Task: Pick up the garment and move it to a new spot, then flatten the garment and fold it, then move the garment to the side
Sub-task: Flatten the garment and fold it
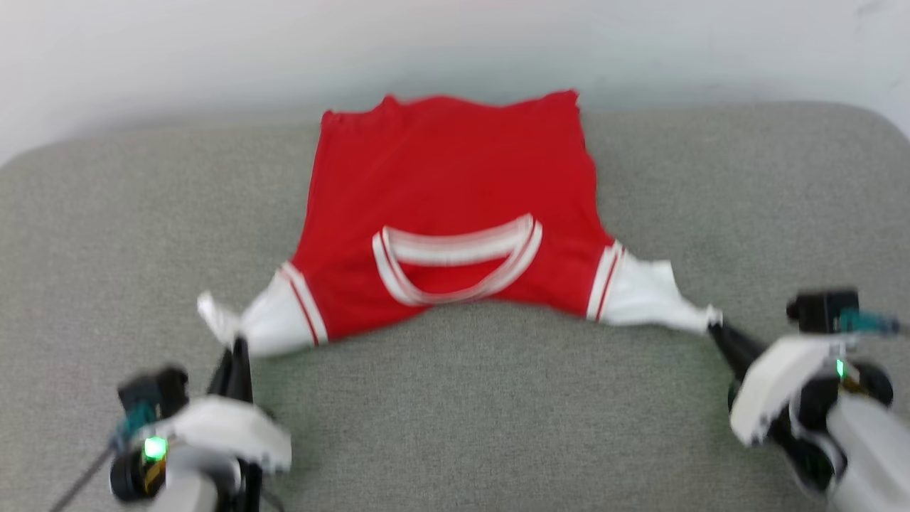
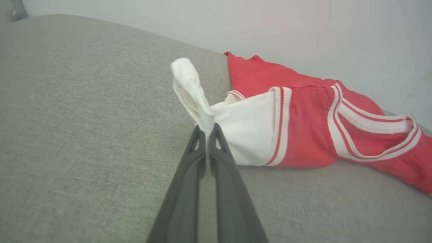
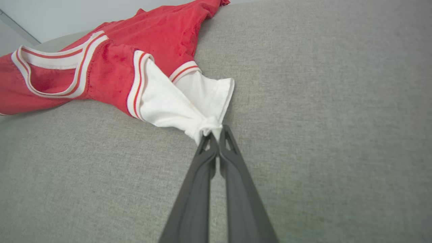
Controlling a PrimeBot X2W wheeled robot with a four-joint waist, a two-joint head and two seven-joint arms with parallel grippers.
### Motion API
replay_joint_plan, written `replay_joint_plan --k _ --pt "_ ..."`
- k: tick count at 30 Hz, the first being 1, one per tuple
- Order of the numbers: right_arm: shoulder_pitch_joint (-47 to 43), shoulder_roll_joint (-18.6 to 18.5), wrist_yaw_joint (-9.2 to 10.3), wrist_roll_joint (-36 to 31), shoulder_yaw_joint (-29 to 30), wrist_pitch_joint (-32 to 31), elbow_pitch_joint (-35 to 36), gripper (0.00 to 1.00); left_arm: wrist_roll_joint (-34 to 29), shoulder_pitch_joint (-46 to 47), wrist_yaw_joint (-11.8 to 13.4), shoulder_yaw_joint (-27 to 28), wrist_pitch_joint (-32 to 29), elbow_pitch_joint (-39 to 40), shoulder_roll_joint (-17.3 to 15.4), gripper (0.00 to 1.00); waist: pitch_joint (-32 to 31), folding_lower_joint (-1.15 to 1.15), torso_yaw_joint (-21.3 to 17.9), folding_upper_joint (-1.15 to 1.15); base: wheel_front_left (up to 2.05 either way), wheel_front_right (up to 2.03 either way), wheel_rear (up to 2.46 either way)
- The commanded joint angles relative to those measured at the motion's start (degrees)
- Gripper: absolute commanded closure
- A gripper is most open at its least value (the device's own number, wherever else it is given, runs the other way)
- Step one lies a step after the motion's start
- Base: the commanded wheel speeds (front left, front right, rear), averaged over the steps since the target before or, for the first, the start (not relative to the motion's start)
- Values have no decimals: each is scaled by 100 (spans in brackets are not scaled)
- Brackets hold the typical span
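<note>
Left end effector (image 2: 206,131) is clamped on white lining at one armhole of the garment (image 1: 448,178), and the right end effector (image 3: 216,135) is clamped on the other. It lies spread between them on the grey cushion (image 1: 498,412), neckline toward the robot.

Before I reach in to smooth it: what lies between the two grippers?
In the head view, the garment stretches between the left gripper and right gripper, each shut on a white corner; nearer the robot, bare grey cushion.

We record a plain indoor room, its kind undetermined: a grey woven padded surface (image 1: 455,398) with rounded corners, and a bare pale wall (image 1: 455,43) at twelve o'clock.
</note>
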State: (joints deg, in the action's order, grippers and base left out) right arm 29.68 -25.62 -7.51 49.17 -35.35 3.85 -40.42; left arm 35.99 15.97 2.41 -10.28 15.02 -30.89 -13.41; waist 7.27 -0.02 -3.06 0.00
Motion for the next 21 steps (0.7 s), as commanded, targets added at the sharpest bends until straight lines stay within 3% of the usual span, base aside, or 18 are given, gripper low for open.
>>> replay_joint_plan --k 1,8,14,16,17,18,21 --pt "-417 -80 4 -7 88 -27 142 100 15 -403 110 9 -47 255 -14 100 -251 2 -5 0 0 0 0" --pt "-1713 -69 4 -201 574 -177 724 100 0 -1646 579 -64 -445 1200 -45 100 -516 2 0 0 0 0 0" --pt "-2867 111 4 -779 1409 -700 1360 100 -97 -2432 1039 -94 -813 2119 -195 100 -607 2 27 0 0 0 0" --pt "-3144 193 5 -976 1718 -937 1645 75 -120 -2573 1141 -90 -883 2368 -238 100 -588 2 43 0 0 0 0" --pt "-3260 265 5 -1095 1881 -1042 1816 15 -143 -2606 1182 -94 -904 2507 -244 100 -567 2 58 0 0 0 0" --pt "-3339 352 4 -1199 2046 -1112 2004 0 -175 -2619 1211 -115 -921 2633 -262 100 -551 2 75 0 0 0 0" --pt "-3444 625 3 -1526 2587 -1191 2606 0 -274 -2555 1282 -191 -968 2942 -277 100 -459 2 139 0 0 0 0"
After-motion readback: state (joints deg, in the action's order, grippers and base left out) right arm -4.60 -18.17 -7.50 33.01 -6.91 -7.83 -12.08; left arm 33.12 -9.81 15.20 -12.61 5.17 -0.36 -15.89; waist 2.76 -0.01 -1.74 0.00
